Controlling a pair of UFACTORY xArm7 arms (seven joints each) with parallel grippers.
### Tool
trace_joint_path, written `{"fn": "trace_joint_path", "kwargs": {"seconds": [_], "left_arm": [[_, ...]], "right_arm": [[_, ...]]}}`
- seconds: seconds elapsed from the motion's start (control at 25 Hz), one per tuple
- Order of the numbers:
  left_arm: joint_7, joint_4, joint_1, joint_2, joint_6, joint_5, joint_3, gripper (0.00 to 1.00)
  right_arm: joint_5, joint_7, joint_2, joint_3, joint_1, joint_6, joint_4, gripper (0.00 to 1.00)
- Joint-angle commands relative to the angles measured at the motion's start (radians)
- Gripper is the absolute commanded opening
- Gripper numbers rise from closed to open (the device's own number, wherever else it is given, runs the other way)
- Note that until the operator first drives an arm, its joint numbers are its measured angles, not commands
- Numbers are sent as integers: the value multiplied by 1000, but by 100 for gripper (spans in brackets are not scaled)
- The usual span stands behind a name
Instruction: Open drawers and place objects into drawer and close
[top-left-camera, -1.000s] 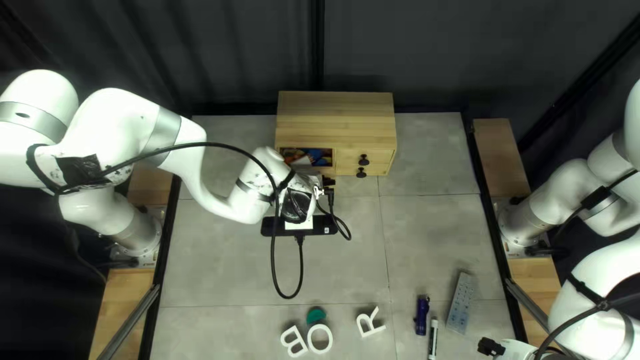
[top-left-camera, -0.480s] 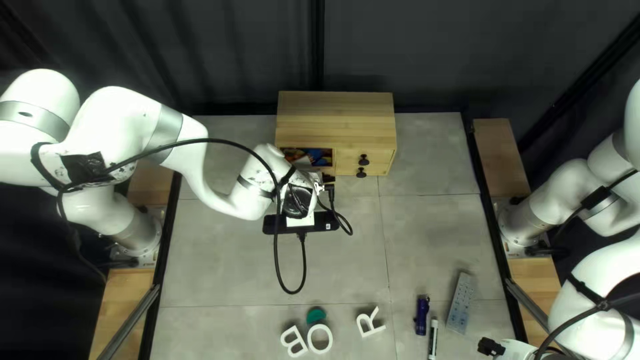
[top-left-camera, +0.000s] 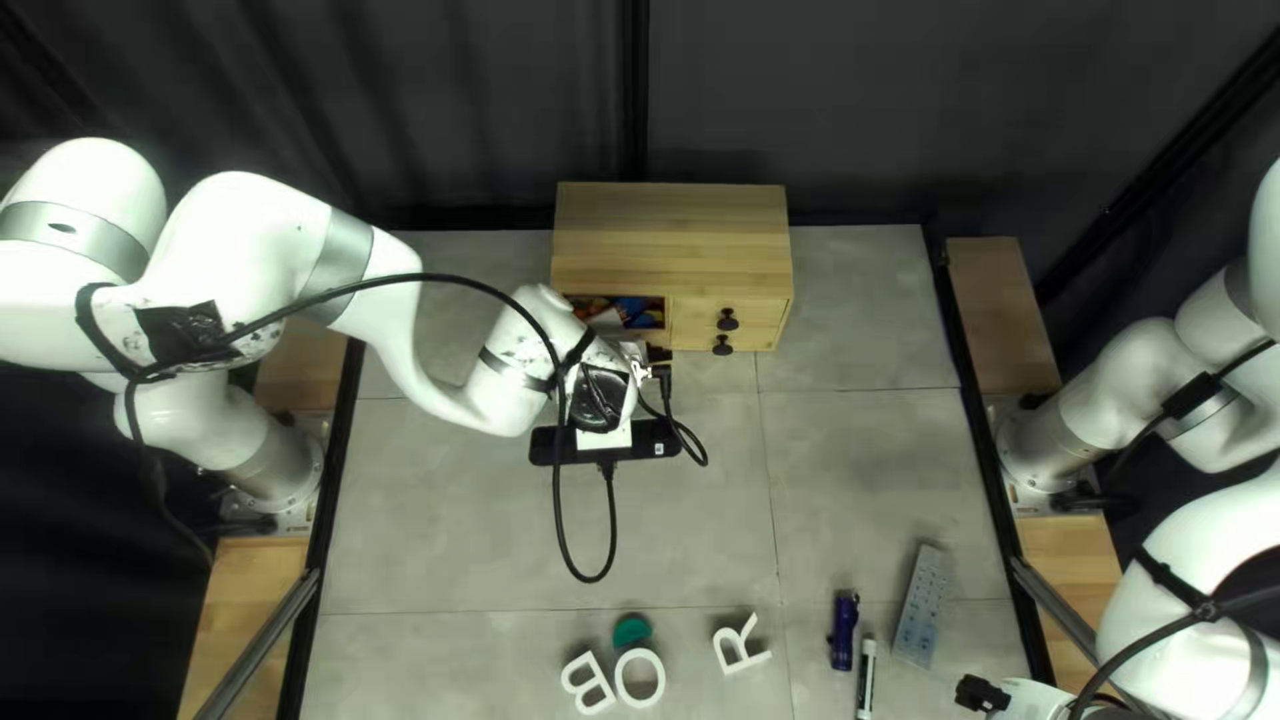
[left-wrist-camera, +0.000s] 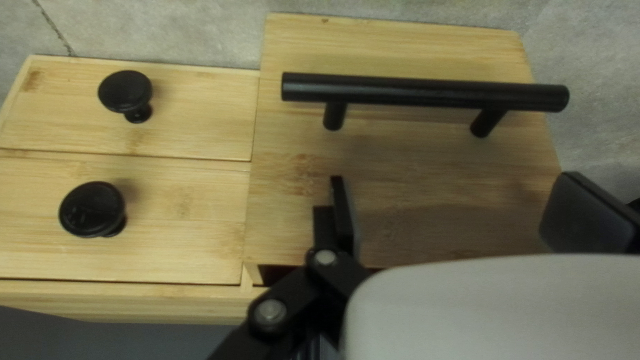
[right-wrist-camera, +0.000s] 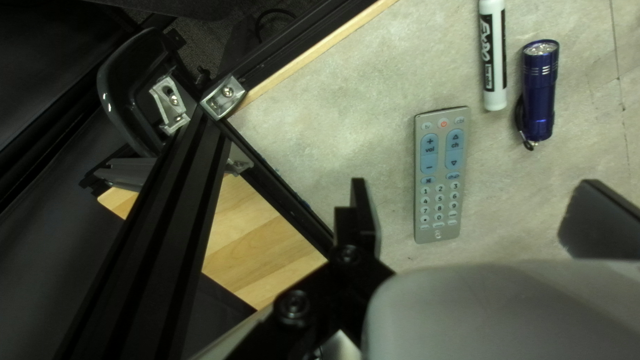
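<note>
Left gripper (top-left-camera: 642, 363): fingers apart, gripping nothing, before the open bar-handled drawer (left-wrist-camera: 427, 173) of the wooden cabinet (top-left-camera: 674, 240), coloured contents visible inside. Two knobbed drawers beside it: shut. Right gripper (top-left-camera: 1010, 696): spread, empty, near the remote control (right-wrist-camera: 441, 177). Flashlight (right-wrist-camera: 539, 93) and marker (right-wrist-camera: 495, 57) lie on the table (top-left-camera: 534, 534)

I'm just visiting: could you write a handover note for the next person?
Left pincer: open, holding nothing, at the bar-handled drawer.
Right pincer: open, empty, near the remote.
On the table: remote, marker, flashlight, white letters, green piece.
Done: bar-handled drawer open, colourful things inside; knobbed drawers shut.
To do: probably load the table things, then close it.
</note>
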Motion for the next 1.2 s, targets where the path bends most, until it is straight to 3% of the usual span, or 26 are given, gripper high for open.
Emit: {"fn": "trace_joint_path", "kwargs": {"seconds": [0.04,1.2], "left_arm": [[1,-1,4,0,-1,2,4,100],[-10,21,22,27,25,49,32,100]], "right_arm": [[0,0,0,0,0,0,0,100],[0,0,0,0,0,0,0,100]]}}
